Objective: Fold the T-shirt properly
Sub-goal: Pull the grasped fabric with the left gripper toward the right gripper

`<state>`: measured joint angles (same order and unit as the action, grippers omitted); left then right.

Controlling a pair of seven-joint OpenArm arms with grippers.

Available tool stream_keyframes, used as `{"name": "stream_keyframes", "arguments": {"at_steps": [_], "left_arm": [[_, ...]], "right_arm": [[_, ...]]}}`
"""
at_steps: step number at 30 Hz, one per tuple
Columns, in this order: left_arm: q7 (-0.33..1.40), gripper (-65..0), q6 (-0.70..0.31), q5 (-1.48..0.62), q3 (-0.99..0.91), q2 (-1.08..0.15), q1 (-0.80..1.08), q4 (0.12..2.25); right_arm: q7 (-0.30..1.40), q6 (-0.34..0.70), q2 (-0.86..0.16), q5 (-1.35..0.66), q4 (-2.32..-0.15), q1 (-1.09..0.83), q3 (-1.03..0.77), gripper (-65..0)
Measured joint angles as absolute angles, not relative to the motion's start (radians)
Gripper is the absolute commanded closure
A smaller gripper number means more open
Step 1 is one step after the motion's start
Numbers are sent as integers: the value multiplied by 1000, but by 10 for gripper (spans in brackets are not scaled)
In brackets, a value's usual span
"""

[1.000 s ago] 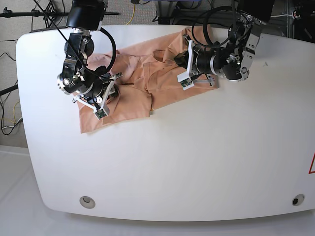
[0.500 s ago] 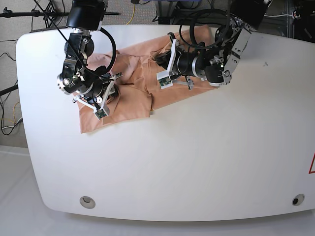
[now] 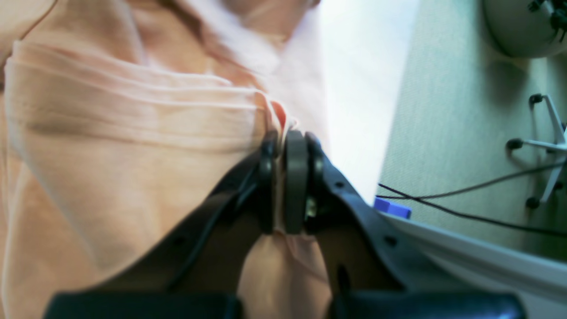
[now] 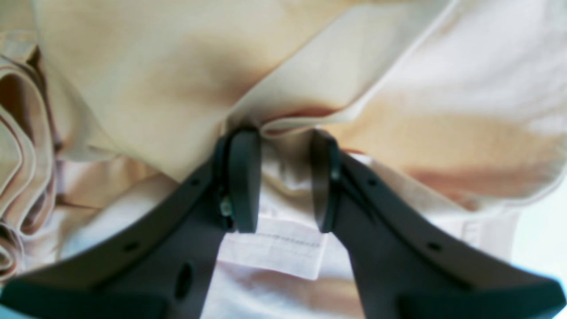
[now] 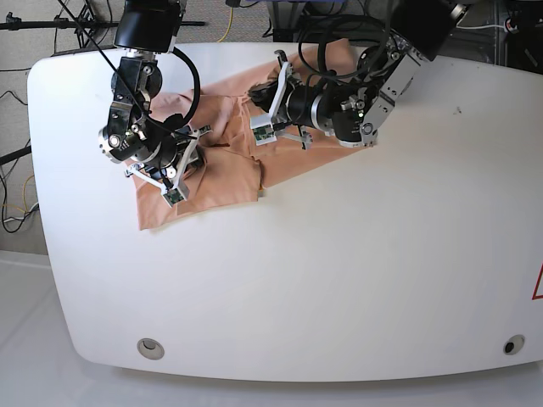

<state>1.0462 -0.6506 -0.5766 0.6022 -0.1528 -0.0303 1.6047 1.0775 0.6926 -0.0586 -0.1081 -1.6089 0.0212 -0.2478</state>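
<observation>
The salmon-pink T-shirt point(image 5: 225, 174) lies crumpled at the back left of the white table point(image 5: 339, 271). My left gripper point(image 5: 267, 119) hovers over the shirt's middle. In the left wrist view this gripper point(image 3: 283, 146) is shut on a bunched edge of the T-shirt point(image 3: 133, 133), which hangs in pleats to its left. My right gripper point(image 5: 188, 163) is held above the shirt's left part. Seen from the right wrist, its fingers point(image 4: 243, 177) stand apart, and the gripper point(image 4: 283, 141) has a raised fold of the T-shirt point(image 4: 177, 75) lying across its tips.
Cables and stands crowd the floor behind the table's far edge point(image 5: 254, 17). Two round inserts point(image 5: 151, 348) point(image 5: 512, 345) sit near the front corners. A chair base point(image 3: 547, 146) and a black cable point(image 3: 465, 212) show on the floor beyond the table edge.
My left arm has swung leftward, dragging the shirt's right side over toward its middle. The right arm has stayed where it was.
</observation>
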Motion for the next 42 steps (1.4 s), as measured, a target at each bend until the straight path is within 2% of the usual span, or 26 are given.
{"name": "stream_keyframes", "arguments": {"at_steps": [11, 14, 21, 24, 34, 42], "left_arm": [[1046, -3, -652, -581, 610, -138, -54, 1592], [1046, -52, -652, -580, 609, -139, -60, 1592], [1050, -228, -653, -579, 606, -140, -50, 1648], [1052, -269, -653, -583, 603, -140, -51, 1708], [1052, -269, -652, -586, 602, -166, -48, 1764], [1048, -267, -652, -590, 600, -234, -30, 1761]], "right_arm": [[1077, 693, -59, -108, -1609, 21, -248, -185], [1077, 693, -59, -109, -1609, 21, -248, -186], [1077, 693, -59, -108, -1609, 21, -248, -189], [1077, 693, -59, -108, -1609, 21, -248, -190], [1077, 693, -59, -108, -1609, 21, -248, -190], [1077, 693, -59, -109, -1609, 21, -248, -190]]}}
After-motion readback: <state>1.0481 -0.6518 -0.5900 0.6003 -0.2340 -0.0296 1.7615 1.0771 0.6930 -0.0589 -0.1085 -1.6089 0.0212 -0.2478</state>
